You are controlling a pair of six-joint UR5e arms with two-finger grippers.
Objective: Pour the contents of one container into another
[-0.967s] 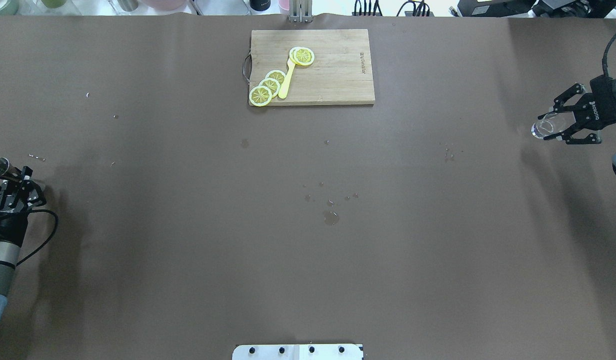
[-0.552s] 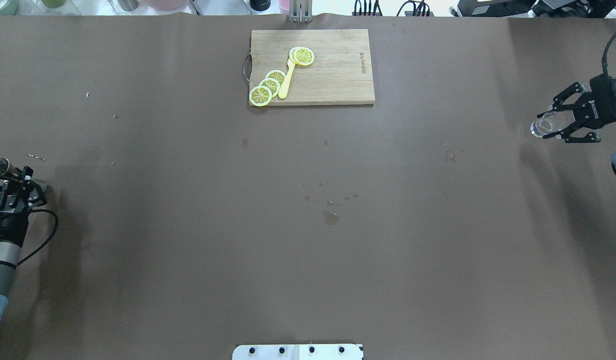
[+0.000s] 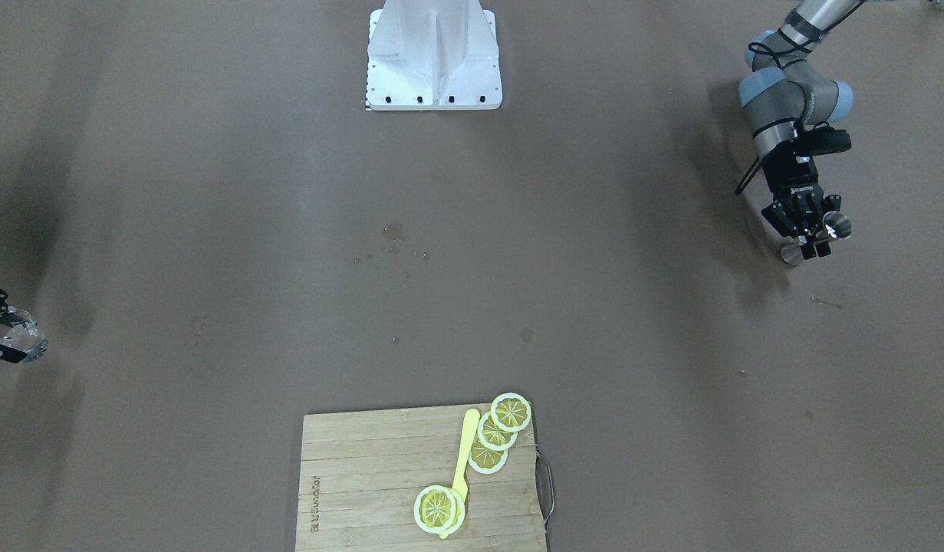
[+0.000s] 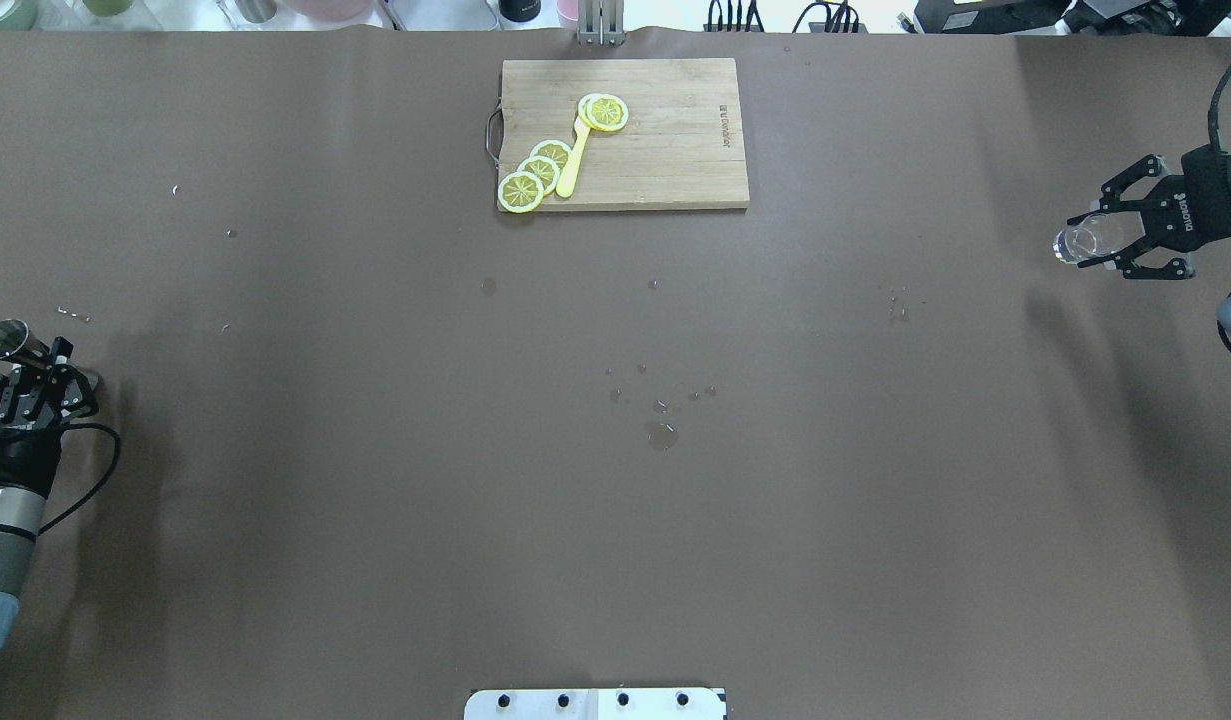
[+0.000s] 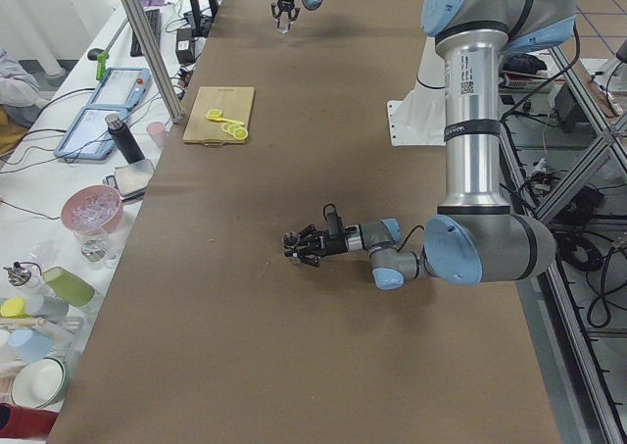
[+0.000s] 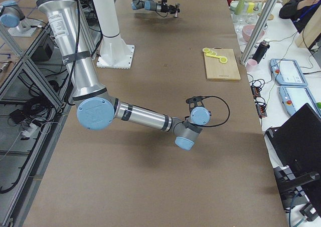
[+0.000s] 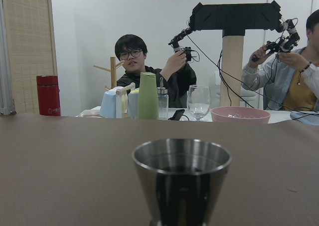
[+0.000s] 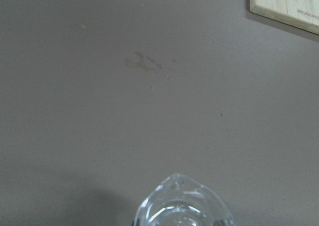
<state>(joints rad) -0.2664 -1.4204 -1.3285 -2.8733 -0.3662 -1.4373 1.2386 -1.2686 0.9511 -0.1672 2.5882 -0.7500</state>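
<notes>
A steel measuring cup (image 4: 2,340) is held in my left gripper (image 4: 41,366), shut on it, at the table's far left; it also shows in the front view as cup (image 3: 835,226) in gripper (image 3: 811,238). The left wrist view has the cup (image 7: 181,178) upright, its rim level. At the far right my right gripper (image 4: 1102,243) is shut on a clear glass (image 4: 1076,243), above the table. The glass (image 3: 11,333) sits at the front view's left edge. Its rim (image 8: 182,206) fills the bottom of the right wrist view.
A wooden cutting board (image 4: 675,150) at the back middle carries lemon slices (image 4: 535,172) and a yellow utensil (image 4: 573,160). Small wet spots (image 4: 661,434) mark the brown table cover mid-table. Bottles, cups and a pink bowl (image 5: 91,208) stand beyond the far edge.
My right gripper has carried the glass a little toward the table's back and slightly inward. The left gripper with the steel cup has shifted only slightly.
</notes>
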